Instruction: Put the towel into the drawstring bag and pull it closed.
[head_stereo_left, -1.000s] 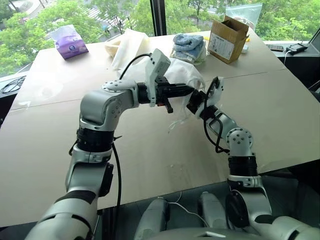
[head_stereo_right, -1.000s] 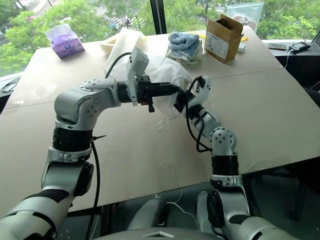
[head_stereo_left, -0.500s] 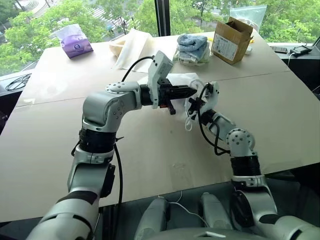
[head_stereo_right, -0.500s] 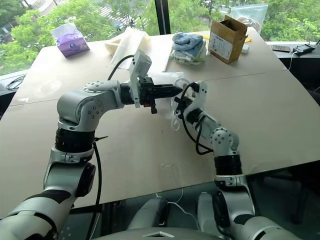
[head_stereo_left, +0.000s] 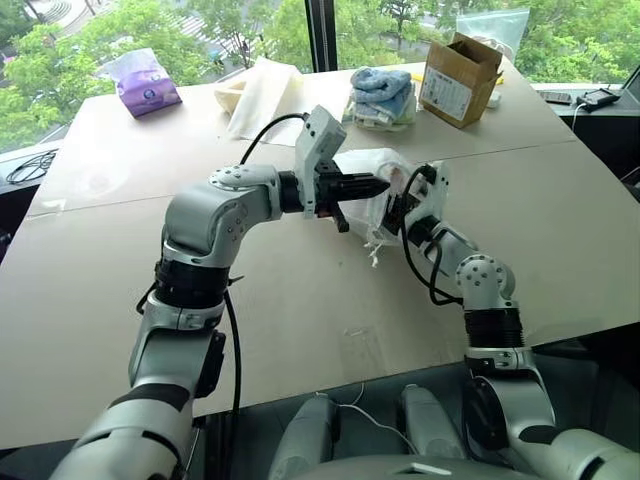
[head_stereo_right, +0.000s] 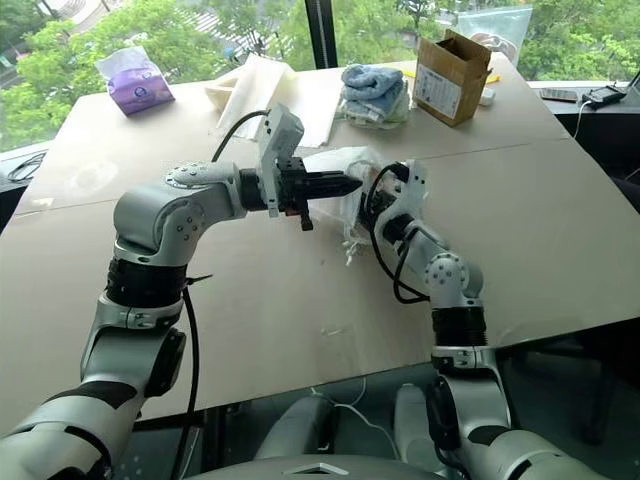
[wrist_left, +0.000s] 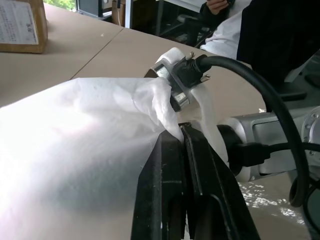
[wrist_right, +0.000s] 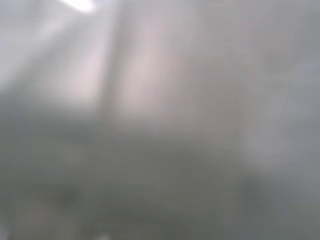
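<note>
The left gripper (wrist_left: 182, 131) is pinched tight on the drawstring bag's (head_stereo_left: 372, 180) edge, above the table (head_stereo_left: 300, 300). The right gripper (head_stereo_left: 398, 208) seems buried in the bag; its opening cannot be told.

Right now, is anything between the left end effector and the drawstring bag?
Nothing visible. The left end effector is shut on an edge of the drawstring bag, which hangs just above the table. The right end effector's wrist sits close behind that edge, not between them.

Head stereo pair overlooks table (head_stereo_left: 90, 300); right wrist lens seemingly pressed against fabric.
</note>
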